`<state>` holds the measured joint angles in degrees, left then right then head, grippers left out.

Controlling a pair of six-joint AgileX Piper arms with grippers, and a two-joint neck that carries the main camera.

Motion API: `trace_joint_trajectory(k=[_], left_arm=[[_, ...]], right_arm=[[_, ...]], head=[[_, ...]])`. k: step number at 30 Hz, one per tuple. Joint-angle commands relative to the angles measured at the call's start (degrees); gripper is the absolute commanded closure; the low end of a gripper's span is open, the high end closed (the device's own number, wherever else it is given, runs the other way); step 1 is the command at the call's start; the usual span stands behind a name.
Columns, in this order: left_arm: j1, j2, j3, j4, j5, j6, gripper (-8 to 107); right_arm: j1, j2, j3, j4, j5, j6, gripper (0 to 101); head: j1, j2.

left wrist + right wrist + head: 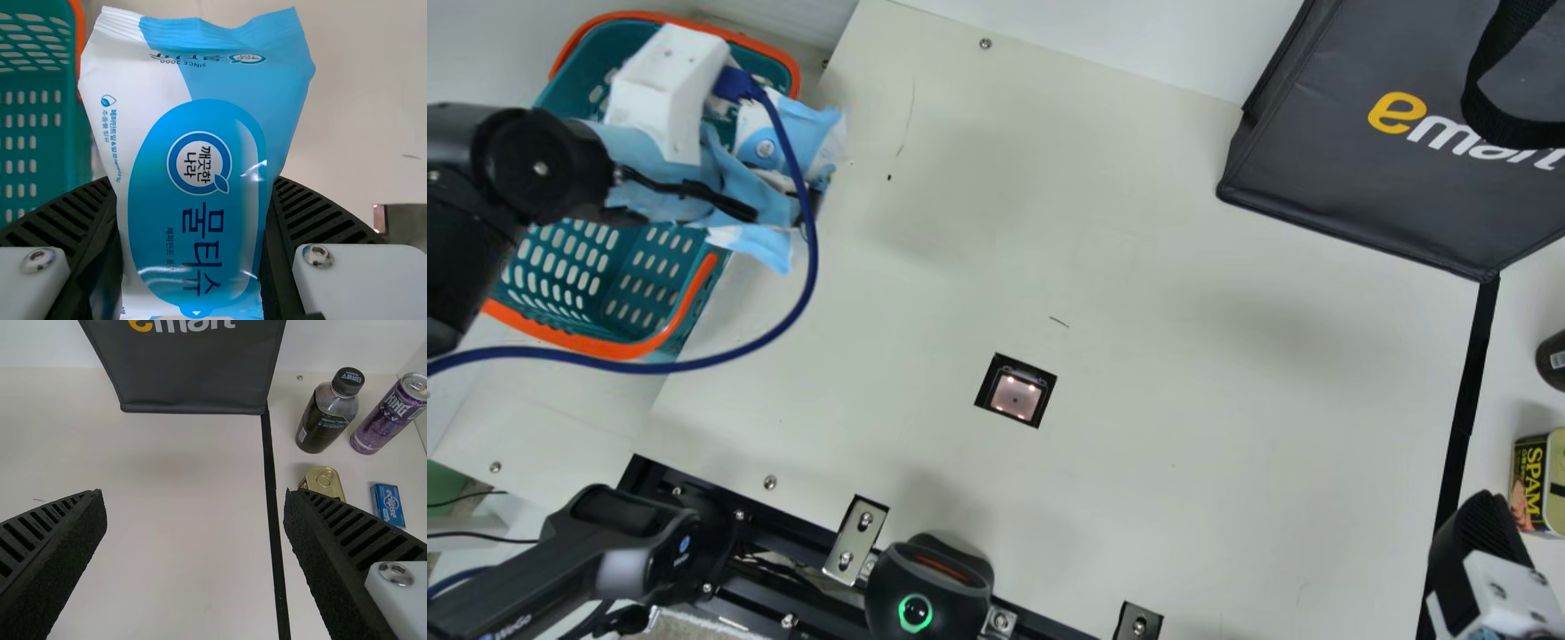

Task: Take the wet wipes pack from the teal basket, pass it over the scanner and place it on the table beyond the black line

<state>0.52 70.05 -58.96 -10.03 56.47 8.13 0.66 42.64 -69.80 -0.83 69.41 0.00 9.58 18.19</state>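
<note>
My left gripper (811, 210), partly hidden by its blue-wrapped wrist, is over the right side of the teal basket (569, 267). Seen from its wrist, the left gripper (193, 233) is shut on the blue and white wet wipes pack (200, 153), one finger along each side, beside the basket (40, 127). My right gripper (1476, 542) is by the lower end of the black line (1463, 409); in its wrist view the right gripper (195, 520) stands open with nothing between its fingers. The scanner window (1016, 396) lies mid-table.
A dark bag (1387, 151) stands at the back right. Beyond the black line (270, 473) are a bottle (328, 413), a purple can (390, 417), a gold-topped tin (323, 482) and a small blue box (388, 505). A black device with a green ring (929, 587) is at the front edge.
</note>
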Motion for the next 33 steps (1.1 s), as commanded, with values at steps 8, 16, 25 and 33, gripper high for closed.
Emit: trace_joint_trajectory(k=[8,16,25,33], left_arm=[[-12.38,-0.22,2.34,1.23,-0.91,-0.7,107],[-19.85,1.37,3.78,1.26,-2.57,1.25,107],[-27.07,4.2,5.27,0.93,-5.02,2.73,107],[-33.26,6.99,7.39,1.32,-7.67,2.88,107]], right_arm=[[0.0,0.0,0.0,0.0,0.05,0.0,6],[0.0,0.0,0.0,0.0,0.05,0.0,6],[0.0,0.0,0.0,0.0,0.05,0.0,6],[0.0,0.0,0.0,0.0,0.05,0.0,6]], head=[[-1.66,0.23],[-1.66,0.23],[-1.66,0.23],[-1.66,0.23]])
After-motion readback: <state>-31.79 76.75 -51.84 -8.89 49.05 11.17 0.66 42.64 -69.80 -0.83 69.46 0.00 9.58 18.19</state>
